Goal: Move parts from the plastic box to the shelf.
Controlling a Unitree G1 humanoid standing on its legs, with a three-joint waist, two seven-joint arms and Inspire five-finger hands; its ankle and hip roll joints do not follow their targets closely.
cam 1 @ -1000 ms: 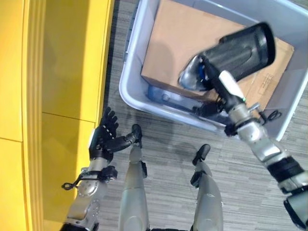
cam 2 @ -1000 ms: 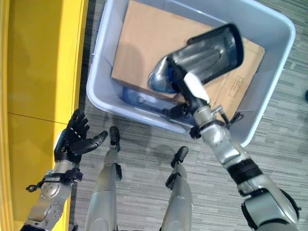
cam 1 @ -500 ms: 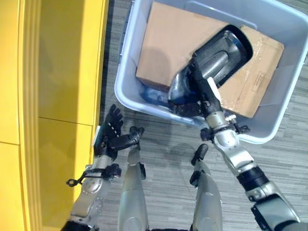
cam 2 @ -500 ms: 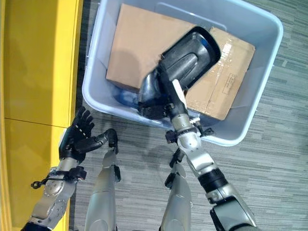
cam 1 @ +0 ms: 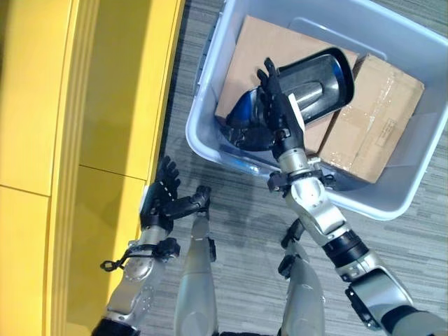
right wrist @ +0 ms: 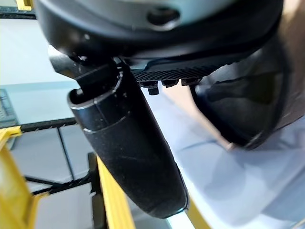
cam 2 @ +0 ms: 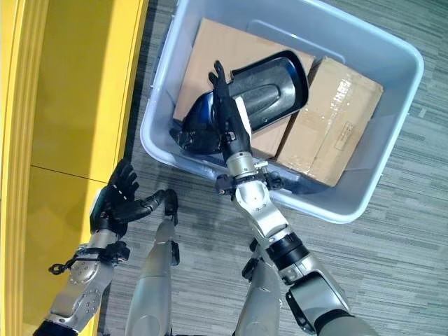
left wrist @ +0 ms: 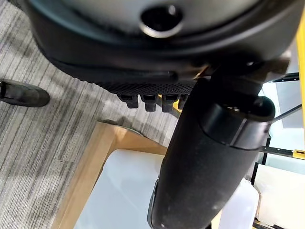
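Right hand (cam 2: 225,115) with fingers straight and spread, laid against dark mirror-shaped part (cam 2: 262,89) resting on cardboard boxes (cam 2: 329,122) inside grey plastic box (cam 2: 392,52). Left hand (cam 2: 119,199) open and empty, beside yellow shelf (cam 2: 77,105). Part not yet out of box, so transfer apparently barely begun.

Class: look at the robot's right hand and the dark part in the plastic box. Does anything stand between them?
Nothing visible does. The right hand, fingers straight, lies directly against the dark part, which rests on cardboard boxes inside the plastic box.
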